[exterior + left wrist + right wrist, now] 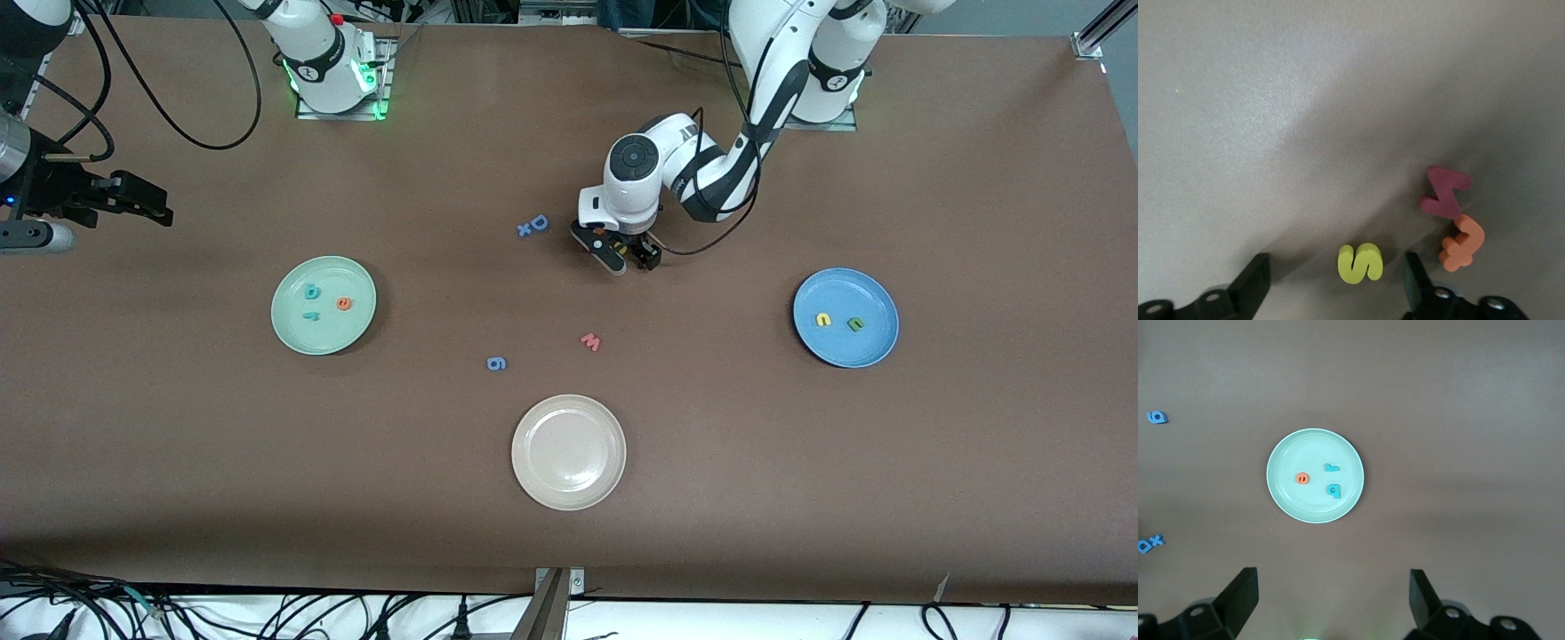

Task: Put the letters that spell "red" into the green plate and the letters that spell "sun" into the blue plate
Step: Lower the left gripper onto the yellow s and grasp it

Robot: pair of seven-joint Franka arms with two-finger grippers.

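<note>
Blue plate [845,317] at the left arm's end holds "n" [824,319] and "u" [854,324]; yellow "s" [1360,263] lies mid-table between the left gripper's [1337,280] parted fingers, so a skewed close might nudge the orange "t" [1462,243] just beside; right gripper [1331,600] waits, spread, over the green plate [1281,487].

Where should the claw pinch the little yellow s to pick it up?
Probably across its two outer edges, coming straight down. The yellow s lies flat on the table between the open fingers of the left claw, with bare table on either side. The orange letter sits outside that gap.
</note>
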